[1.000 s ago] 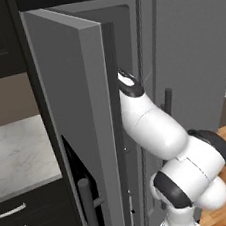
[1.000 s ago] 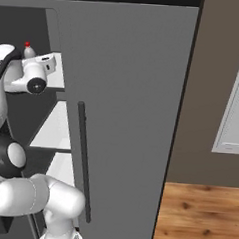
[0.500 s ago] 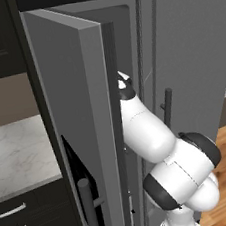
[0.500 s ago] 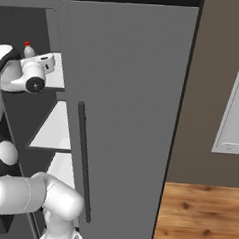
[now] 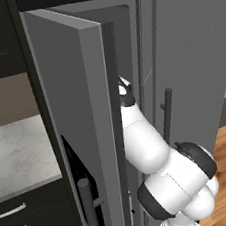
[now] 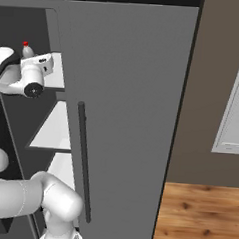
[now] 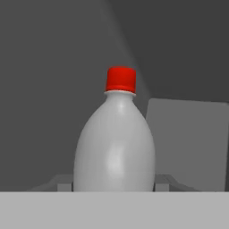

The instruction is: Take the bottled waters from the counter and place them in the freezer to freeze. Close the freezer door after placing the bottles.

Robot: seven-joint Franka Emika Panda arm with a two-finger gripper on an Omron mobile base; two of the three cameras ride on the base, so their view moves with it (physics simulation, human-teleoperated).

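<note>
- The freezer door (image 5: 76, 125) stands swung open at the near left, its vertical bar handle low on the outer face.
- Left of the door, the marble counter (image 5: 17, 158) lies bare over dark cabinets.
- The arm reaches past the door's edge into the freezer (image 6: 50, 132).
- The gripper (image 6: 32, 61) sits at the front edge of the upper white shelf (image 6: 55, 75), clamped on a bottled water (image 7: 115, 143).
- The bottle stands upright, its red cap (image 7: 120, 79) on top, with the dark back wall behind it.
</note>
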